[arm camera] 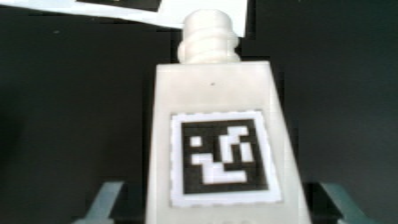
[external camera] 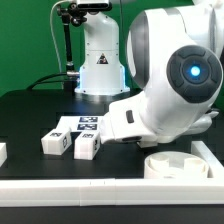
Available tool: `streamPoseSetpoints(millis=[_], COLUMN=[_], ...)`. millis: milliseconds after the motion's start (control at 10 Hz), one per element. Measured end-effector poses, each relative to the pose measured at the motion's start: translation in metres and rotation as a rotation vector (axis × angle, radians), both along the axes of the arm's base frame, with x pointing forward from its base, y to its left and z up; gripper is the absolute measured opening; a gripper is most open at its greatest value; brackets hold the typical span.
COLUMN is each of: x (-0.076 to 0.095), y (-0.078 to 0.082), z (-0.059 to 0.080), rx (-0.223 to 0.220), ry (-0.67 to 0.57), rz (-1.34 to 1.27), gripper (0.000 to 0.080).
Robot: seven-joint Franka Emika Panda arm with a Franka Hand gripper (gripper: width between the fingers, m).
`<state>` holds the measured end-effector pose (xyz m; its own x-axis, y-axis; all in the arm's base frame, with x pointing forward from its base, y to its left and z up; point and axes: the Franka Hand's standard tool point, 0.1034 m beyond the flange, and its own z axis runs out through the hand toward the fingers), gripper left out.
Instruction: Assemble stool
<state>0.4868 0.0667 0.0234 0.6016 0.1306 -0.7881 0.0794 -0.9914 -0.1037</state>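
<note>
in the wrist view: a white leg block point(arm camera: 217, 110) flat on the black table point(arm camera: 54, 120), tag side up; a black-and-white square marker tag point(arm camera: 222, 150) on its wide end, a ribbed white peg point(arm camera: 208, 38) at the narrow end; straddled at the wide end by the gripper point(arm camera: 217, 203), one grey finger point(arm camera: 111, 198) on either side; jaws closed on the block, a dark finger pad against each side, so it is clamped; beyond the peg, a corner of something flat and white, too cropped to name.

in the exterior view: much of the exterior view's right taken up by the arm's white wrist housing point(external camera: 165, 90), tilted down toward the table; gripper hidden behind it there; toward the exterior view's left of the housing, a farther leg piece point(external camera: 55, 141) and a nearer leg piece point(external camera: 87, 146), side by side, close together, each showing a tag; cannot tell whether either is the block under the wrist camera; just behind them, the marker board point(external camera: 85, 122) flat on the table; at the lower right, the round disc seat point(external camera: 170, 168), well apart from the two leg pieces and beside the long white border rail point(external camera: 60, 186) along the near edge.
</note>
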Motion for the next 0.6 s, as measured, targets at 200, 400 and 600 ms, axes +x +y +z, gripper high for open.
streamPoseSetpoints(millis=[200,400,600], x=[0.012,0.021,0.025], y=[0.002,0.001,0.002], z=[0.027,0.046,0.039], rx=[0.029,0.033,0.034], ry=[0.007,-0.018,-0.05], rz=[-0.025,-0.022,-0.024], gripper=[0.0337,0.0337,0.0337])
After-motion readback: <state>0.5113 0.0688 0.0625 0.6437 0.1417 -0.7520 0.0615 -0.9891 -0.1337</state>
